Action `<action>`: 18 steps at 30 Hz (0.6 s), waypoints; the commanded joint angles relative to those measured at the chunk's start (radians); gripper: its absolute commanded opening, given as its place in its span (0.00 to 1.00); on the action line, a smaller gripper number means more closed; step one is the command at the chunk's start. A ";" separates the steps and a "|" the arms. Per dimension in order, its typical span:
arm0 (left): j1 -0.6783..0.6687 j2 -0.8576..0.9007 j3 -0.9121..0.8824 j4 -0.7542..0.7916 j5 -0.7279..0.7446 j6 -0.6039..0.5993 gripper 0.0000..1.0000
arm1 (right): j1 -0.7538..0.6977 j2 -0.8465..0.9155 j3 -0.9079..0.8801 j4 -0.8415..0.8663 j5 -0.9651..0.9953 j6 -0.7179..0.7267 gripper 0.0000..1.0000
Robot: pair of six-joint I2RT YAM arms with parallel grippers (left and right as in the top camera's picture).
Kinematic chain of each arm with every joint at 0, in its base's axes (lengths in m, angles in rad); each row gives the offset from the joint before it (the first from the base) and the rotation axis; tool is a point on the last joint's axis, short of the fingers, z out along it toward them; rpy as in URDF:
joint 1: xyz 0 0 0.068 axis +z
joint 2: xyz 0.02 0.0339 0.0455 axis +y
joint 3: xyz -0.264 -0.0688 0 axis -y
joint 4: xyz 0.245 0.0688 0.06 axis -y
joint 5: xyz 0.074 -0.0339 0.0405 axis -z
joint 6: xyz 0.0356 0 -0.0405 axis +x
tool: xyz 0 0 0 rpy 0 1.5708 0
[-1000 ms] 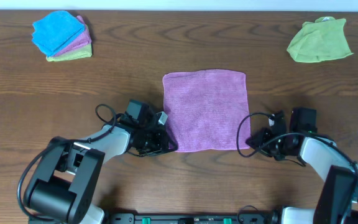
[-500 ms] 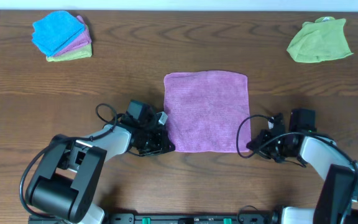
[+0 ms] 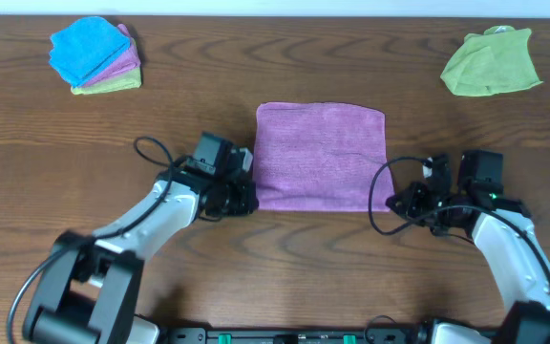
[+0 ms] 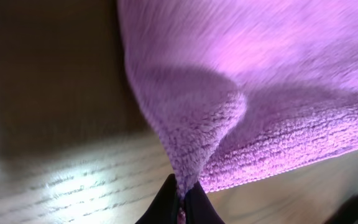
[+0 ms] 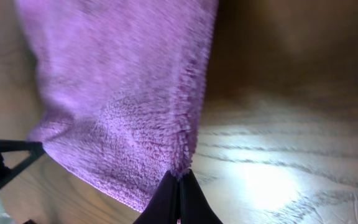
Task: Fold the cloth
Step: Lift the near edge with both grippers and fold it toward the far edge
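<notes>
The cloth is a purple-lilac fuzzy towel lying in the middle of the wooden table. Its near edge is lifted off the table and drawn toward the far side. My left gripper is shut on the cloth's near-left corner, and in the left wrist view the cloth rises from the pinched fingertips. My right gripper is shut on the near-right corner; the right wrist view shows the cloth held between the dark fingertips.
A stack of folded cloths, blue over purple and lime, sits at the far left. A crumpled lime-green cloth lies at the far right. Cables loop beside both wrists.
Both grippers closed on the cloth's near corners, lifted them and moved away from the table's front edge. The cloth now looks shorter from above.
</notes>
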 commanded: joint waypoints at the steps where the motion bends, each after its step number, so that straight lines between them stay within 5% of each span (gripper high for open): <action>1: 0.003 -0.046 0.032 -0.008 -0.068 0.035 0.06 | 0.004 -0.031 0.030 0.004 -0.012 0.021 0.02; 18: 0.003 -0.058 0.158 0.116 -0.186 0.076 0.06 | 0.095 -0.031 0.040 0.260 -0.006 0.167 0.02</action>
